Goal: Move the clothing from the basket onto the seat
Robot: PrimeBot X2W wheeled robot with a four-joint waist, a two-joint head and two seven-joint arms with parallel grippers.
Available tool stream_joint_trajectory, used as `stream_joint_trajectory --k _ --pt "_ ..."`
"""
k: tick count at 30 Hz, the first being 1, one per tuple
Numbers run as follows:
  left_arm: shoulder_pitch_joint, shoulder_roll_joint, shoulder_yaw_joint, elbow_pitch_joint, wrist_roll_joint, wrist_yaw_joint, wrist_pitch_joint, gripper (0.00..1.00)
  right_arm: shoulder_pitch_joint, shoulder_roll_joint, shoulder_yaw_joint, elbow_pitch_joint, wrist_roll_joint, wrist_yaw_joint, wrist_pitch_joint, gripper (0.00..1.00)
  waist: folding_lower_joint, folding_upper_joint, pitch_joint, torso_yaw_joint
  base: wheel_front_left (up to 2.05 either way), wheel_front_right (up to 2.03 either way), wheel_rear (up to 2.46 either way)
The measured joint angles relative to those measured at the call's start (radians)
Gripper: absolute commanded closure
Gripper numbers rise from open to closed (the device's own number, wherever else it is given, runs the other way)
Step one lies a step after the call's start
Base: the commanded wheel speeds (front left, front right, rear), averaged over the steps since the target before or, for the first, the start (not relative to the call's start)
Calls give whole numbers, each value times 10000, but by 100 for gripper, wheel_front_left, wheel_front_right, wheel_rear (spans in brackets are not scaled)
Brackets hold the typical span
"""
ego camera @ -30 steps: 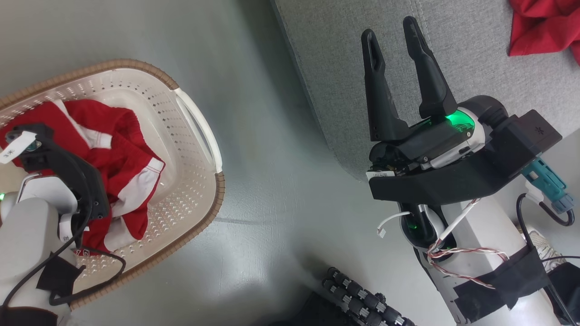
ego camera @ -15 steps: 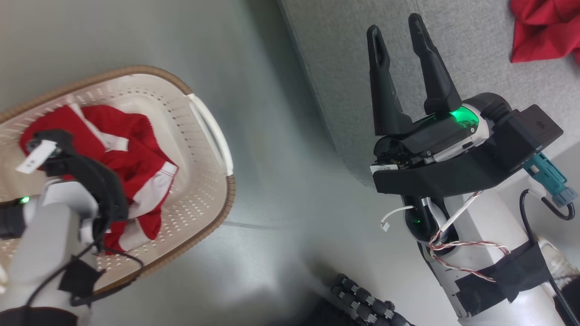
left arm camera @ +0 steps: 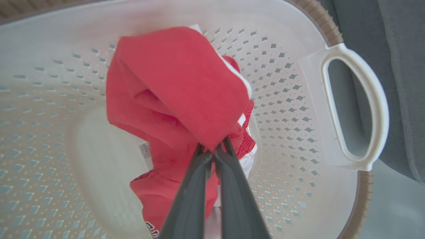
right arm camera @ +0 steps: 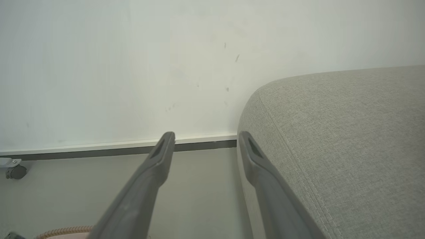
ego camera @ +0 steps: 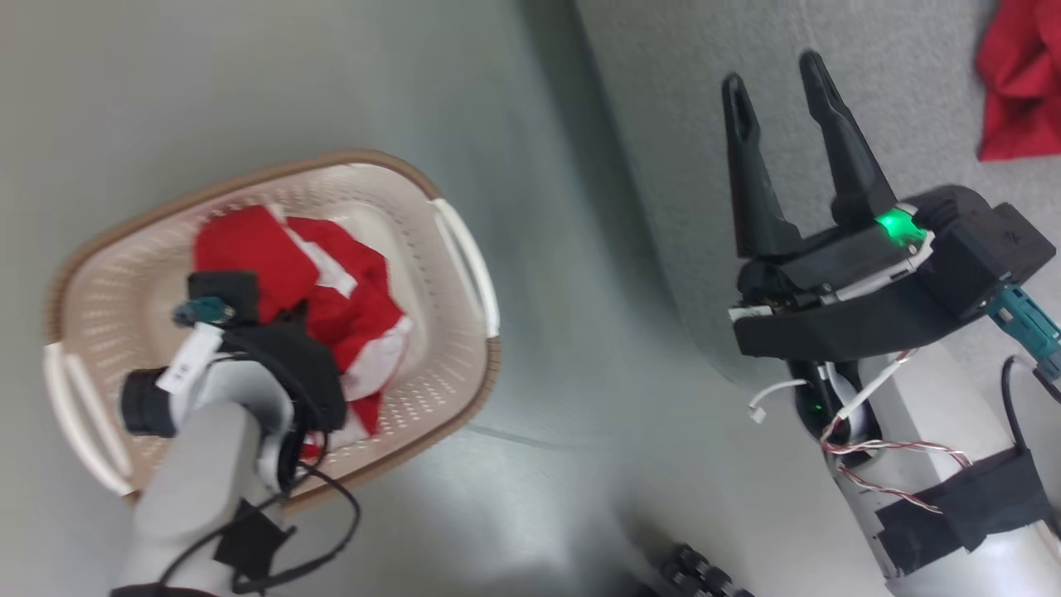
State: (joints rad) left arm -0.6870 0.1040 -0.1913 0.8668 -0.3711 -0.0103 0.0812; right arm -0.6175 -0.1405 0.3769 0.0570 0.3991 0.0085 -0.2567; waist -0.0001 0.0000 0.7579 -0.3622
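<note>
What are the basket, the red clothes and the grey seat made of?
The basket looks like smooth cream plastic: moulded holes, stiff handle. The clothing seems soft matte fabric: it folds and droops. The seat looks like grey woven upholstery cloth, probably padded: visible weave, stitched seam.

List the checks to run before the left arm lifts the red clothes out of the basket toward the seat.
1. Grip: ok. The left claw is shut on the red clothes, with fabric pinched at the fingertips.
2. Whole pile gripped: cannot tell. Some fabric hangs below the pinch.
3. Clothes clear of the basket: not ok. They sit inside its walls.
4. Other arm out of the way: ok. The right claw is open and empty, over by the seat.
5. Room on the seat: ok. There is bare grey cushion beside a red garment lying there.
</note>
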Motion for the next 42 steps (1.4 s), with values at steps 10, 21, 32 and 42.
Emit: stream_joint_trajectory --k 10,21,32,42 --pt "600 -395 -94 -174 -69 -263 -1367 100 631 -435 -151 430 -128 -8 0 0 0 0 -1141 957 0 0 0" --pt "1070 -508 -161 -646 -163 -428 -2541 100 1407 -763 -173 629 -130 -10 8 0 1 -1 -2560 1930 0 0 0" --pt "1777 -453 -109 -1751 -339 -571 -3133 100 1948 -848 25 986 -128 2 188 0 0 -1 -3951 2647 0 0 0" --pt "2237 -232 0 -3369 -337 -698 -3256 100 2680 -855 213 1133 -77 6 408 0 0 -2 -5139 2991 0 0 0"
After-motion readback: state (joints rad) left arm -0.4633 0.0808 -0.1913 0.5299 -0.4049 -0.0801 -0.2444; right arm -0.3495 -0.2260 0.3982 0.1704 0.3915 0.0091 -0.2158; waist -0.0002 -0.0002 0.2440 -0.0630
